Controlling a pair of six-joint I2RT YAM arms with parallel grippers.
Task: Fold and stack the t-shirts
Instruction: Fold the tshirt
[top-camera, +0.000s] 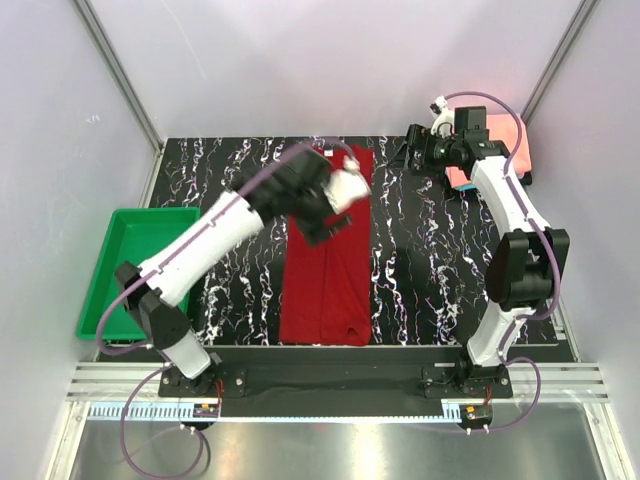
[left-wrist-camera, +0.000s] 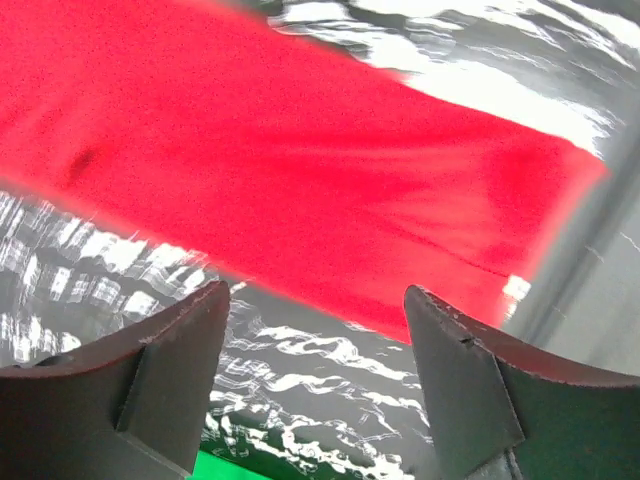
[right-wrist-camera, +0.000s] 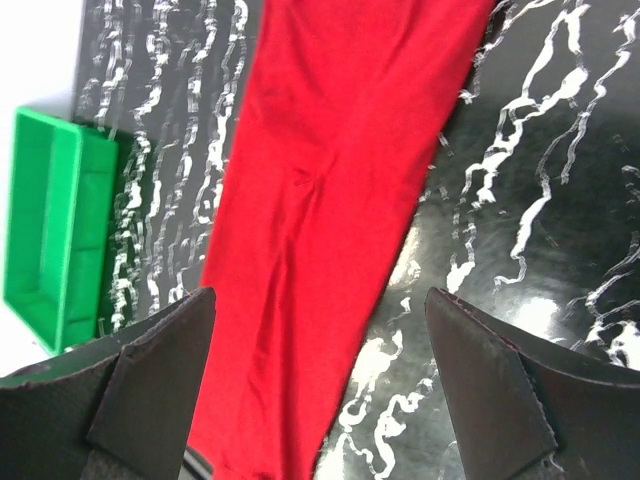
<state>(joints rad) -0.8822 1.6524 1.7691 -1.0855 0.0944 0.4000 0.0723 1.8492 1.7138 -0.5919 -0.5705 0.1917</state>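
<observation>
1. Dark red t-shirt (top-camera: 325, 270) lay flat down the middle of the table (top-camera: 440, 270). It was a long narrow strip running from 12 to 6 o'clock, and the sides looked folded in already.
2. Left gripper (left-wrist-camera: 315, 300) hung right over the strip's 12 o'clock half. The claw was spread apart with nothing in it, so the cloth was under it, not held.
3. Right gripper (right-wrist-camera: 320, 295) sat out around 1 o'clock, off the shirt. That claw was wide open and empty too.
4. Salmon-pink t-shirt (top-camera: 521, 148) was in the 2 o'clock corner, mostly hidden behind the right arm, so I couldn't tell how tidy it was. Green tray (top-camera: 150, 212) sat over at 9 o'clock.
5. My read: the lengthwise fold was done and the crosswise fold not yet.
6. Next I'd guess each claw pinches a corner at one short end, going low enough to catch the thin cloth. That end then goes over to the opposite one with the edges lined up. After that it gets stacked with the pink one.
</observation>
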